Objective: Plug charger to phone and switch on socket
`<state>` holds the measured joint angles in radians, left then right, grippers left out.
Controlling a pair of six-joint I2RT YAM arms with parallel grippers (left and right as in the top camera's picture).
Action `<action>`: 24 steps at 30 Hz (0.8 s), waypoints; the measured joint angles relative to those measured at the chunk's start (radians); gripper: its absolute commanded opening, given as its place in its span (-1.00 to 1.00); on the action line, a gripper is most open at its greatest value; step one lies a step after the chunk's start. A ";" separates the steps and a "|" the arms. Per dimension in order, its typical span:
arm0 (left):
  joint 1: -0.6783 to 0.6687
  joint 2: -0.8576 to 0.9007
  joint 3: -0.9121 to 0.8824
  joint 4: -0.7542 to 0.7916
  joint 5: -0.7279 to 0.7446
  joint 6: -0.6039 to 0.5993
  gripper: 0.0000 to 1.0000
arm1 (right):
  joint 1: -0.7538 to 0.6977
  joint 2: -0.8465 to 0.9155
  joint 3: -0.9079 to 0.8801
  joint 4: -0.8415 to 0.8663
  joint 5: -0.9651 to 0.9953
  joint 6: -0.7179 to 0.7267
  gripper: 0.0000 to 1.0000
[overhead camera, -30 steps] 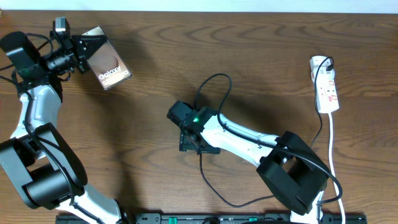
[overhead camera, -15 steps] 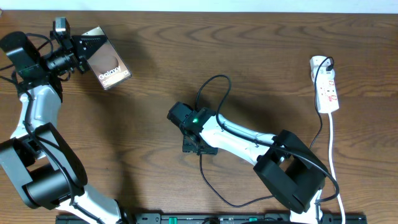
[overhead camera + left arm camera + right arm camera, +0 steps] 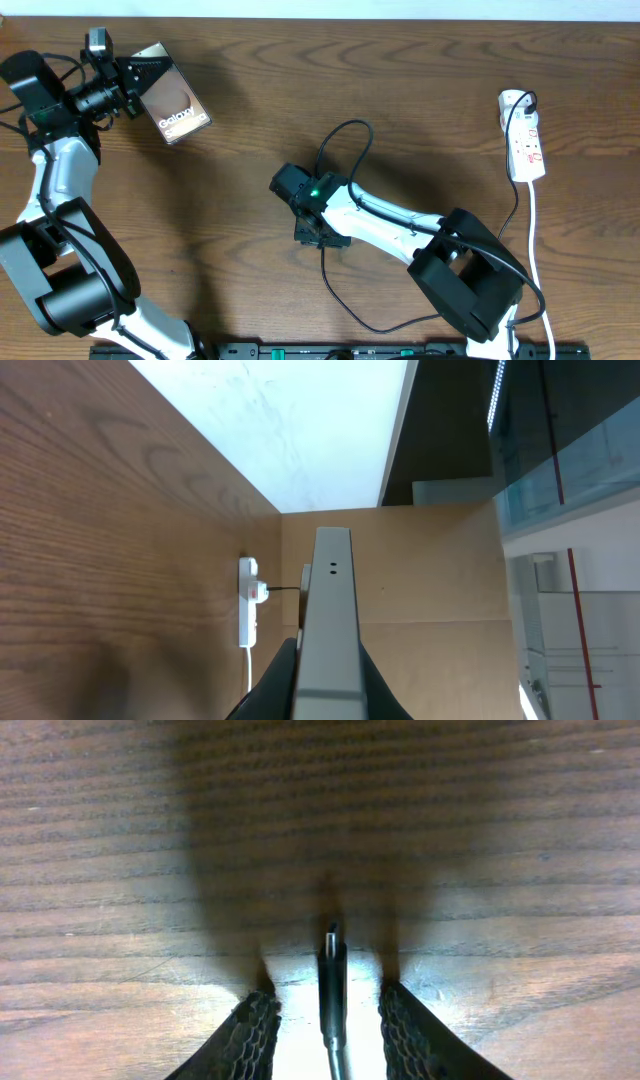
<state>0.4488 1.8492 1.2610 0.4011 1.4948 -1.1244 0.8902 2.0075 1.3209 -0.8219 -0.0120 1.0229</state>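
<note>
Your right gripper [image 3: 328, 1008] holds its 2 fingers [image 3: 252, 1038] apart astride the probably limp thin black charger cable [image 3: 332, 982] (pinch its stiffer-looking connector tip [image 3: 331, 932]).

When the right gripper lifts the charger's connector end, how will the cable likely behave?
Probably floppy: the charger lies in loose loops, so it should trail and drag, not hold shape. Its connector tip looks thin and smooth inside the right gripper, so it may twist or slip.
</note>
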 measured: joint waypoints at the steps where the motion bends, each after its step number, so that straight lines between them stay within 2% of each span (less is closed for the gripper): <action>1: 0.000 0.000 0.000 0.000 0.000 0.000 -0.85 | 0.000 0.000 0.000 0.000 0.000 0.000 -0.37; 8: 0.000 0.000 0.000 0.000 0.000 0.000 -0.85 | -0.004 0.000 0.000 0.000 -0.001 0.000 -0.49; 24: 0.000 0.000 0.000 0.000 0.000 0.000 -0.85 | -0.011 0.000 0.000 -0.001 -0.011 0.000 -0.51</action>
<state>0.4488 1.8492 1.2610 0.4011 1.4948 -1.1244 0.8791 2.0075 1.3209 -0.8227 -0.0231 1.0233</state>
